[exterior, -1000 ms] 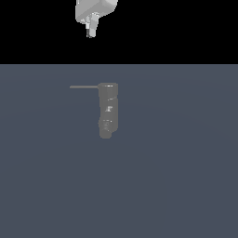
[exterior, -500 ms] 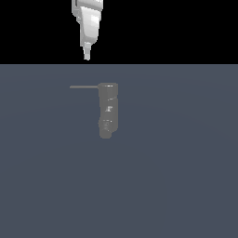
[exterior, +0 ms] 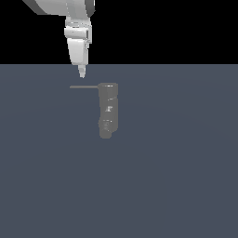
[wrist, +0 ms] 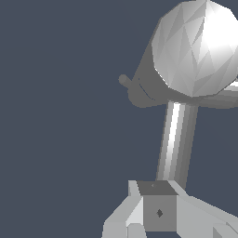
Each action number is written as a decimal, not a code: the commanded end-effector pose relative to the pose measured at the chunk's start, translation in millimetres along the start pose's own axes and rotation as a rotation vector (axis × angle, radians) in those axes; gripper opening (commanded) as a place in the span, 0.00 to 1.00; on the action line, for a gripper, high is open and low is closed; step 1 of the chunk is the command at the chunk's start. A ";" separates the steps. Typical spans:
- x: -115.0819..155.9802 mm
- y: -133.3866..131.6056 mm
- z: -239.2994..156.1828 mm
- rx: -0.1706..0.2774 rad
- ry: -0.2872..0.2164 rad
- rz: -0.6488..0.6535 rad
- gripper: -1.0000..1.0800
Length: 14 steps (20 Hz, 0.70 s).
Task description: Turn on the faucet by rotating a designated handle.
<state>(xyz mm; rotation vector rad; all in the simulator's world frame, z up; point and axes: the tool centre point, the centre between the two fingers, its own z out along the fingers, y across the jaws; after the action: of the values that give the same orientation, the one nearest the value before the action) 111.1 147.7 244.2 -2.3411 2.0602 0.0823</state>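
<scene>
Upper left of the exterior frame, the gripper (exterior: 82, 73) hung fingers pressed together, tip just above the handle (exterior: 84, 86), apart from it. Right of it, centre frame, the faucet (exterior: 108, 110) stood upright, handle jutting leftward from its top. Risk: the narrow tip could slide off the thin rod if it pushed off-centre.

Faucet (exterior: 108, 110): upright on the floor (exterior: 176, 176).
Handle (exterior: 84, 86): projects from the faucet's top toward the exterior view's left.
Gripper (exterior: 82, 73): just above the handle, apart from it.
</scene>
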 end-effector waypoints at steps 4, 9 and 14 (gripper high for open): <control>-10.9 -14.5 25.2 0.012 0.031 0.080 0.00; -17.0 -21.2 38.7 0.019 0.047 0.119 0.00; -19.0 -23.3 43.2 0.022 0.053 0.132 0.00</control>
<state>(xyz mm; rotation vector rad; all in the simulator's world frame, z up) 130.0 171.6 202.1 -2.2213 2.2220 0.0035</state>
